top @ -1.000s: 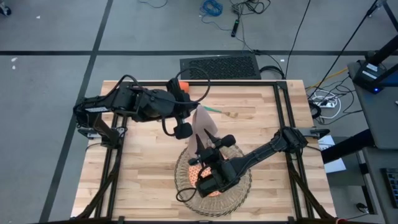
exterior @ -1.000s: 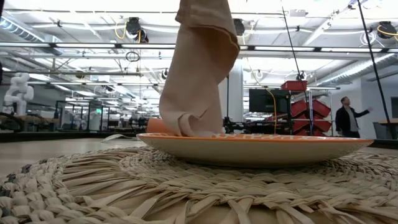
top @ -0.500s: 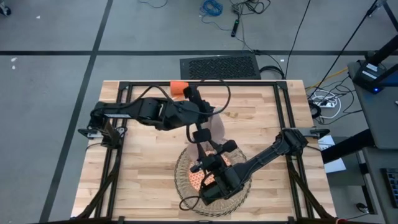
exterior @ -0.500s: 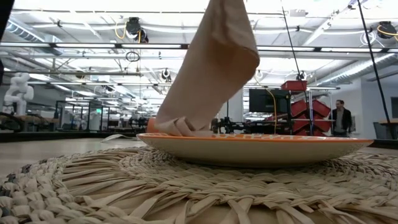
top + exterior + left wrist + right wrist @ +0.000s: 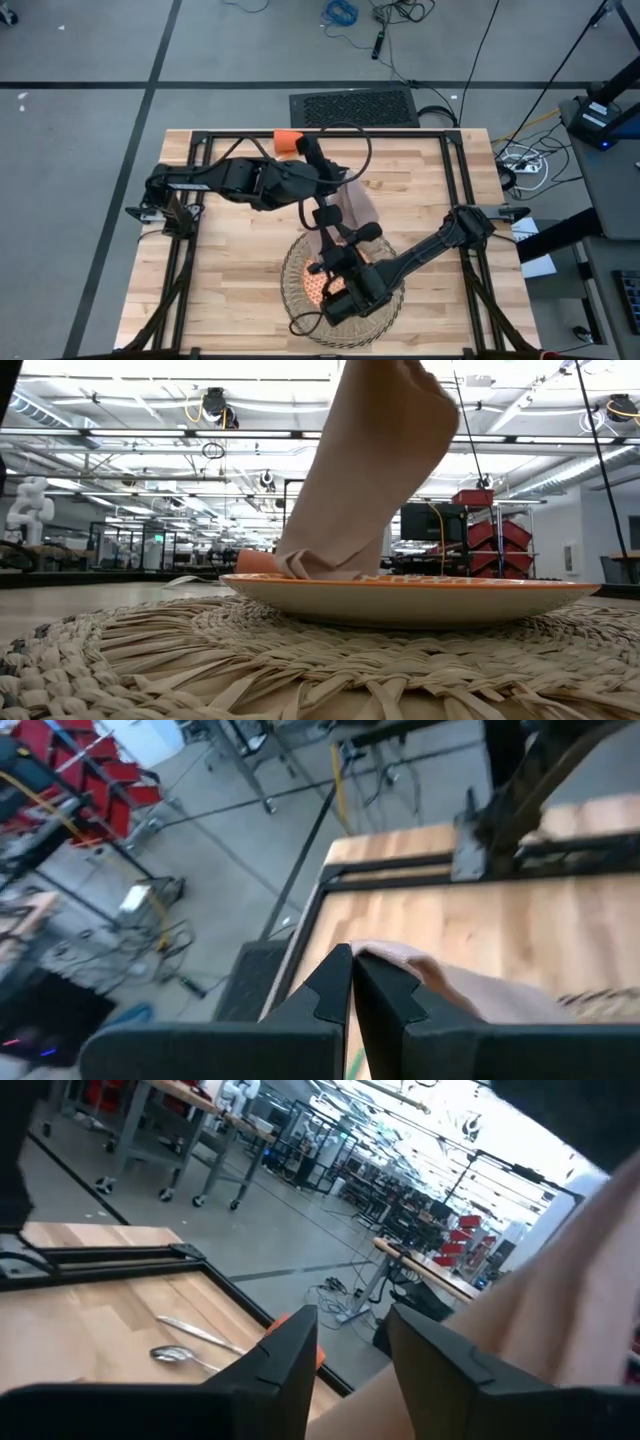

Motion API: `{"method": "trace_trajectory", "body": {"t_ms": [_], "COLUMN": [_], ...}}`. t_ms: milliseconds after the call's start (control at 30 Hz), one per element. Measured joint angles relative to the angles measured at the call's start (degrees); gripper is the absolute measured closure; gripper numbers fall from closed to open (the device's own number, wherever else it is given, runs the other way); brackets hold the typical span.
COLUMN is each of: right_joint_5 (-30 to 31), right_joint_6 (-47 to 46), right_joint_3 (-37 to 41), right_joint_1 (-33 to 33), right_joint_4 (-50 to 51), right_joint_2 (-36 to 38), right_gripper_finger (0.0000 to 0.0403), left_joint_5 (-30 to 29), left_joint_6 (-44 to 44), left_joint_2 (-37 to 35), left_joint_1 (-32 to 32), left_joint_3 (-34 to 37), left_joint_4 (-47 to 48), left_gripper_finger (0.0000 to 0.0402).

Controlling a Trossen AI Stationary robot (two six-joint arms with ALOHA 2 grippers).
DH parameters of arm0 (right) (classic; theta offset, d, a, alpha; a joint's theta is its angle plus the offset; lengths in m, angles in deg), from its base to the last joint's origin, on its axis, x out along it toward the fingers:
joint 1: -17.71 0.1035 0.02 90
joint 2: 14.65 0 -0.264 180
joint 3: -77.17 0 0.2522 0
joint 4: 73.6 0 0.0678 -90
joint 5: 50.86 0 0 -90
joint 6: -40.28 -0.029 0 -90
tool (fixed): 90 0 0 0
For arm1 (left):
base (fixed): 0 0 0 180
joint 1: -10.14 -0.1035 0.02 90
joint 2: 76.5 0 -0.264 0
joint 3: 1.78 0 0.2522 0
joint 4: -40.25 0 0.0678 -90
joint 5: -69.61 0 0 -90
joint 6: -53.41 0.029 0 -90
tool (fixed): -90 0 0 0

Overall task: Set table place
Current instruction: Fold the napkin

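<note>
Bright, even ceiling strip lighting; glare overhead in low view; soft shadows; left wrist view blurred.

Wood table (image 5: 230, 260) w/ black frame: round wicker placemat (image 5: 305, 320) near front edge, 1 spoon (image 5: 180, 1354) + orange cup (image 5: 287, 141) toward back edge.

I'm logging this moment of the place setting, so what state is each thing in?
napkin: hanging from above, lower end bunched on the plate
plate: flat on the placemat
placemat: flat on the table
left gripper: shut on the napkin
right gripper: mostly shut, over the plate
spoon: lying on the table
</note>
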Motion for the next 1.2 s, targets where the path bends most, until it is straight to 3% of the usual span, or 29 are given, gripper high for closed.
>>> {"method": "trace_trajectory", "body": {"t_ms": [233,567,900,1067,1200], "right_joint_5": [0.03,0.07,0.03,0.03,0.03], "right_joint_6": [0.82,14.08,13.51,13.19,13.12], "right_joint_3": [0.00,-0.07,-0.04,-0.04,-0.04], "right_joint_1": [-0.48,-2.02,-4.36,-3.80,-3.32], "right_joint_4": [-0.83,-11.17,-10.94,-10.79,-10.75], "right_joint_2": [2.74,4.70,4.72,4.72,4.72], "right_gripper_finger": [0.0293,0.0288,0.0236,0.0209,0.0198], "left_joint_5": [-3.85,-4.03,-4.91,-8.65,-7.49], "left_joint_6": [1.22,0.74,0.61,1.33,0.13], "left_joint_2": [0.00,0.00,0.00,0.00,0.00], "left_joint_1": [-0.23,0.00,1.46,1.01,0.99], "left_joint_3": [0.00,0.00,0.00,0.00,0.00], "left_joint_4": [5.41,7.83,9.96,11.94,12.39], "left_gripper_finger": [0.0402,0.0402,0.0402,0.0402,0.0402]}}
